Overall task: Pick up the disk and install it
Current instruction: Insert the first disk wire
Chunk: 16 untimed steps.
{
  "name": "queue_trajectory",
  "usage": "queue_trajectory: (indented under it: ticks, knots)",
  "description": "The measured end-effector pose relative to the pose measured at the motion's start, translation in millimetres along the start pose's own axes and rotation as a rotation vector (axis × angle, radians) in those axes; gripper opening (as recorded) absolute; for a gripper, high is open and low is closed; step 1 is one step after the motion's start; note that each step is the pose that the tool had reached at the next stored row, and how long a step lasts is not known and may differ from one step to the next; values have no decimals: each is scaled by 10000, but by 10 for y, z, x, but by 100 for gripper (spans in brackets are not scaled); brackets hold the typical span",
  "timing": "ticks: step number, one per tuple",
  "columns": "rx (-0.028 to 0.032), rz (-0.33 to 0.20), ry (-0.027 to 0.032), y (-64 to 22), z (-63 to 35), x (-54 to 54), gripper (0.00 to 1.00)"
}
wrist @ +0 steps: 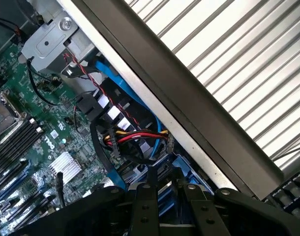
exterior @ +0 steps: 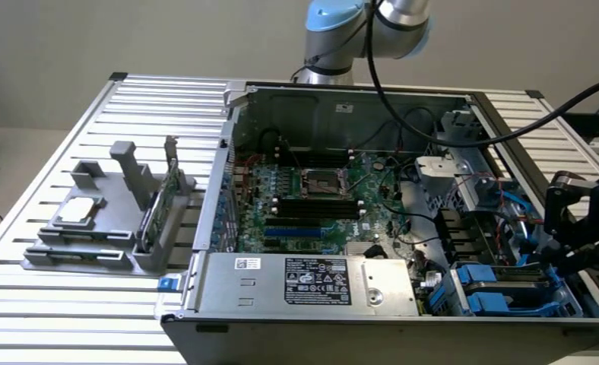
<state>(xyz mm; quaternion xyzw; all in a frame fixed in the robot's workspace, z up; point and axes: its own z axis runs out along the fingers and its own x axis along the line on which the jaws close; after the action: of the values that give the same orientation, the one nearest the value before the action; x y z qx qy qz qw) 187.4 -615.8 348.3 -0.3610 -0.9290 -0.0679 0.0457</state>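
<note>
Gripper (exterior: 561, 255) near disk (exterior: 494, 291); wrist view adds red-yellow cables (wrist: 133, 137).

Soft, even light washes the exterior view: the slatted table (exterior: 56, 319) looks pale and bright, while the computer case (exterior: 381, 334) interior lies in dim shadow.

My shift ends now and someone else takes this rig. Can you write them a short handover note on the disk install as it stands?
State of the claw: it is low over the drive-bay corner of the computer case, on the exterior view's right, close to the disk. I cannot tell whether it holds the disk.
Disk: inside the open case, at the blue bay beside the power supply.
Done: the disk is at its bay, not on the grey stand.
Left: the pictures do not show whether the disk is fully seated and released.
</note>
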Motion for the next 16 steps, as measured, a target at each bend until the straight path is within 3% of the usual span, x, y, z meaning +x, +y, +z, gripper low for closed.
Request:
queue_trajectory:
  ticks: [5,10,16]
  knots:
    - [145,21,-17,80,31,2,26]
    - [326,70,23,132,55,19,26]
    - [426,212,38,170,61,-8,26]
